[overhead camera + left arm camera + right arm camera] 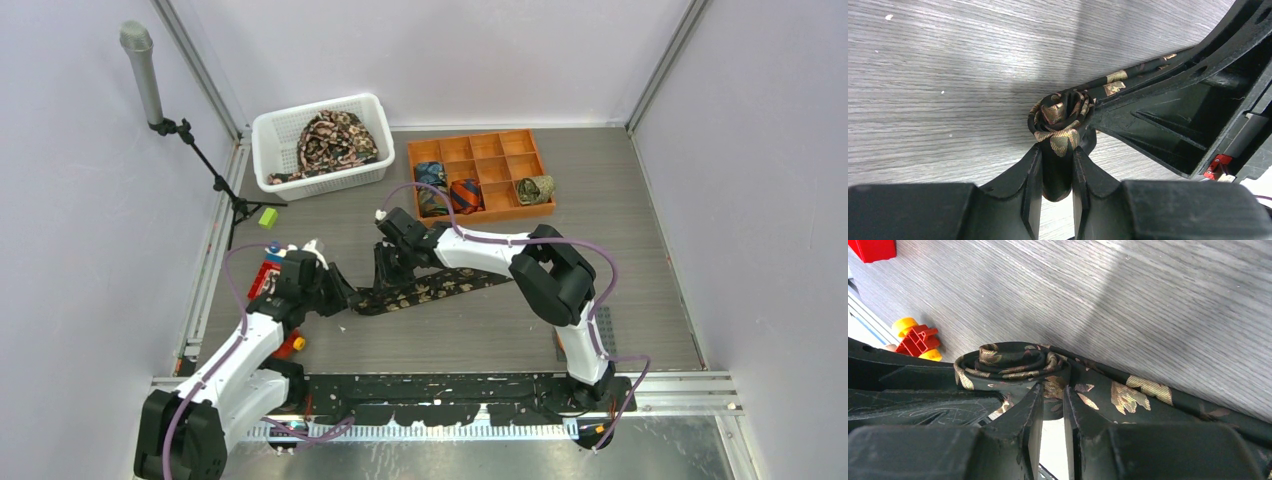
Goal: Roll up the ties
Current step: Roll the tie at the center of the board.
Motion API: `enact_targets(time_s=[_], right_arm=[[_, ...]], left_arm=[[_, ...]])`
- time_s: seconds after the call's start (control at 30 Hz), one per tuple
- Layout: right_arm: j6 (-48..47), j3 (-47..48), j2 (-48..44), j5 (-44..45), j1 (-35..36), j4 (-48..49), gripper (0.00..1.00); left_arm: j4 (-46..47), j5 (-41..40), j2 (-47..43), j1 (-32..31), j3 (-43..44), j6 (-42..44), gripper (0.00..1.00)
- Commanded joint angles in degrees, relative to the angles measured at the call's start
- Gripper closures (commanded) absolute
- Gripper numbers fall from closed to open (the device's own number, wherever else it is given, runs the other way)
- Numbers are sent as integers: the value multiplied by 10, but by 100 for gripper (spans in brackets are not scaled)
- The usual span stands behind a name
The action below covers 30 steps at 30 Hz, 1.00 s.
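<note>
A black tie with tan leaf print (440, 285) lies across the table's middle, its left end wound into a small roll (1060, 112). My left gripper (1058, 162) is shut on the roll's lower edge, with fabric filling the gap between its fingers. The right gripper (1050, 392) is slightly open at the tie right beside the roll (1008, 362); the flat length (1148, 390) runs off to the right. In the top view the left gripper (340, 293) and right gripper (387, 278) meet at that end.
A white basket (272, 135) of loose ties stands at the back left. An orange tray (505, 145) beside it holds four rolled ties. A green block (267, 216), a red-and-yellow toy (915, 337) and a microphone stand (150, 80) are on the left.
</note>
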Motion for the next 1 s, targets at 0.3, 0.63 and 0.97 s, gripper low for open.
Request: enact_targets(time_s=[0.3,0.63,0.97], right_arm=[[4,6,-21,5,10,6,75],[11,15,-5,-1,19,13,78],[20,38,18,-15,27,23,78]], left_arm=[[0,-3,11,3,41,8,76],[-6,2,17,3,55,7,77],[-21,7,25,3,69,14,77]])
